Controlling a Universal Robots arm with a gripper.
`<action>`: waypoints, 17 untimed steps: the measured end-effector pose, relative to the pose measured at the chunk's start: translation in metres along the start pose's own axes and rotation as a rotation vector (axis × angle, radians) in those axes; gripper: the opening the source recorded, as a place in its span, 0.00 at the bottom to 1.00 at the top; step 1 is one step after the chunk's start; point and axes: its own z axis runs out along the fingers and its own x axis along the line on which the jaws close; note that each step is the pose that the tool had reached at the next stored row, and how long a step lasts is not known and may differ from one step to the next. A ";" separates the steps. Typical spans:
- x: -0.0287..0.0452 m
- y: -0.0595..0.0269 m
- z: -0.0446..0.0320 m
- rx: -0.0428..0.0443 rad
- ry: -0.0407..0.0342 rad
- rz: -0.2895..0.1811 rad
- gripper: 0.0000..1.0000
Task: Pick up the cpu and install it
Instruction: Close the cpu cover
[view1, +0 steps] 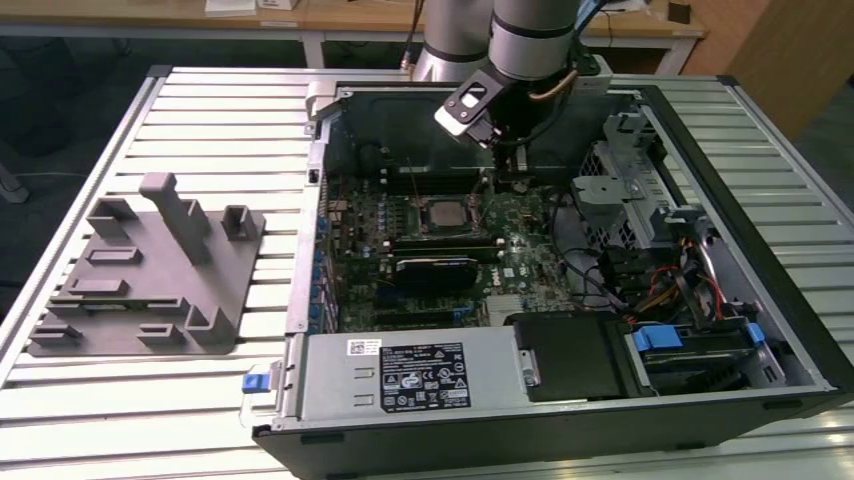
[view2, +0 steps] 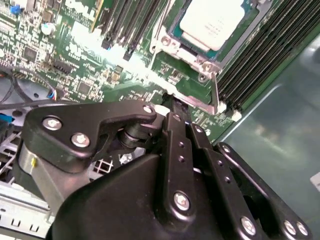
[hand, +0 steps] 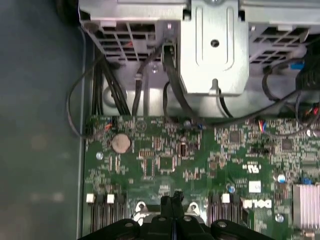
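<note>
1 arm (view1: 527, 35) descends near-vertically from the upper edge of the exterior view; wrist (view1: 514, 95) slightly angled; gripper (view1: 513, 165) pointing straight down; in the first wrist view the 2 black fingers (hand: 167, 202) meet tip to tip, no gap between; in the second wrist view the linkage bars (view2: 180, 165) are drawn in close together.

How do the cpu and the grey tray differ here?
The cpu is small, flat and silver; the tray is large, grey, with upright posts. The cpu sits in the socket inside the case; the tray lies outside it on the table, at the exterior view's left. Both lie level.
</note>
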 end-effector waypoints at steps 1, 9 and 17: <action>0.0000 0.0000 0.0000 0.0000 -0.0001 0.000 0.11; 0.0000 0.0000 0.0007 0.0519 0.0002 0.000 0.11; 0.0000 0.0001 0.0007 0.0594 0.0002 0.000 0.11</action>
